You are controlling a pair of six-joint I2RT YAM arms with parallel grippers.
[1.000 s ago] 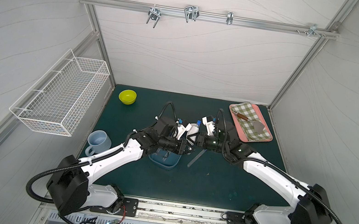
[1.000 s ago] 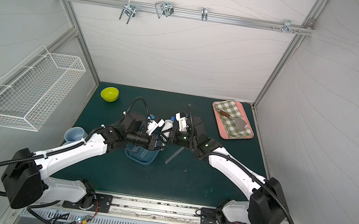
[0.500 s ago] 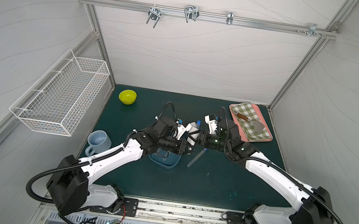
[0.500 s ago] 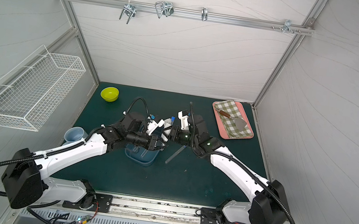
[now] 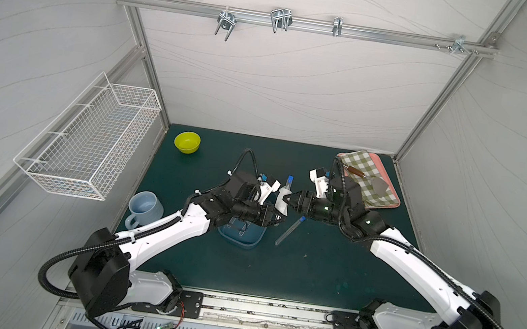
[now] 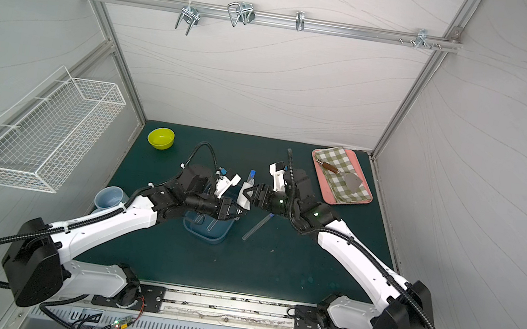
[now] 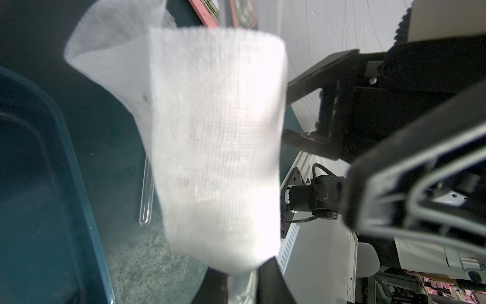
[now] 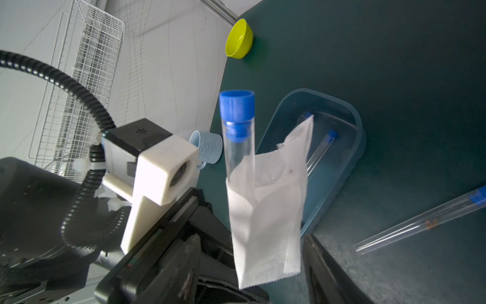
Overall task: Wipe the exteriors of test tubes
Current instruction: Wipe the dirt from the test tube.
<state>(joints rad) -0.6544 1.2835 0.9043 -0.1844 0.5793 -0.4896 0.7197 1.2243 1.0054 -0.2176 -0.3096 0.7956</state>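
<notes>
My left gripper (image 5: 277, 218) is shut on the lower end of a clear test tube (image 5: 289, 180), which stands upright with its blue cap on top. A white cloth (image 5: 281, 203) hangs wrapped round that tube's middle. My right gripper (image 5: 292, 202) faces it, open, one jaw on each side of the cloth (image 8: 268, 210) and apart from it. In the right wrist view the tube (image 8: 238, 136) rises out of the cloth. A second test tube (image 5: 289, 230) lies on the mat. More tubes (image 8: 320, 152) lie in the blue tray (image 5: 240, 239) under my left wrist.
A yellow bowl (image 5: 187, 142) sits at the back left and a pale blue mug (image 5: 145, 206) at the left edge. A pink tray (image 5: 391, 202) at the back right carries a checked cloth and a brown-handled metal tool (image 5: 355, 170). A wire basket (image 5: 89, 139) hangs on the left wall.
My right gripper's jaws have opened and let go of the cloth, which stays draped round the tube. The left arm has kept still with the tube.
</notes>
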